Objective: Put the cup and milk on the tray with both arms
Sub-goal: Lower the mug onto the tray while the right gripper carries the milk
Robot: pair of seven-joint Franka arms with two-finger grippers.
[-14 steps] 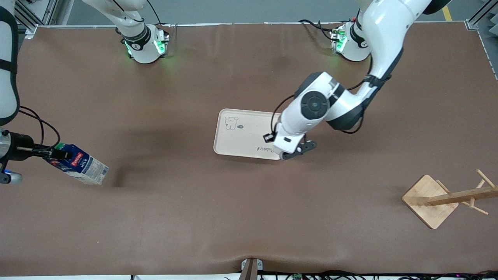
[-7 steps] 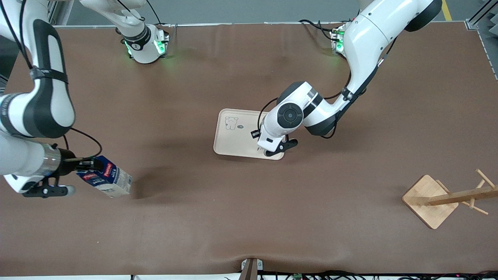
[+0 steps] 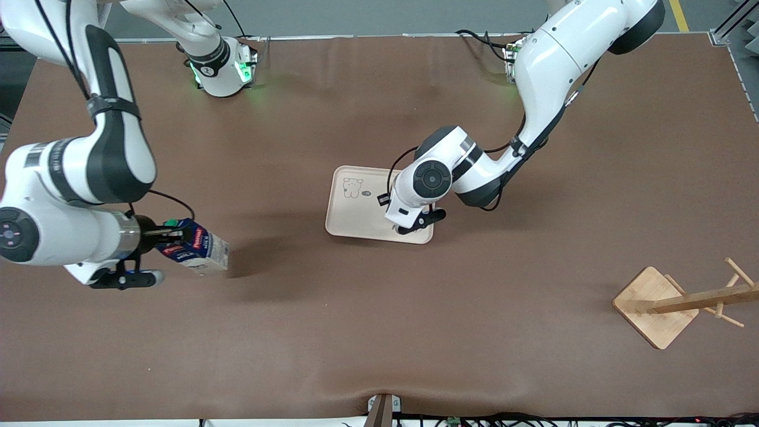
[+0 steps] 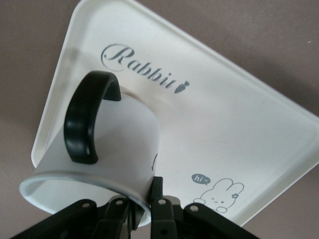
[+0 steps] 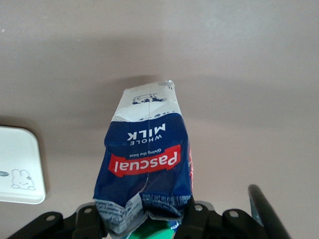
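The cream tray (image 3: 359, 210) lies mid-table; it also shows in the left wrist view (image 4: 224, 124). My left gripper (image 3: 412, 228) is over the tray's corner by the "Rabbit" lettering. In the left wrist view the left gripper (image 4: 142, 199) is shut on the rim of the white cup (image 4: 104, 149), black handle up. The wrist hides the cup in the front view. My right gripper (image 3: 163, 237) is shut on the top of the blue and white milk carton (image 3: 198, 252) and holds it tilted over bare table toward the right arm's end. The milk (image 5: 147, 149) fills the right wrist view, with the right gripper (image 5: 144, 219) on its gable.
A wooden stand (image 3: 658, 305) with a pegged pole lies toward the left arm's end, nearer the front camera. A corner of the tray (image 5: 20, 169) shows in the right wrist view. Brown tabletop lies between the milk and the tray.
My right arm has carried the milk toward the tray from the table's end. My left gripper has shifted with the cup farther over the tray.
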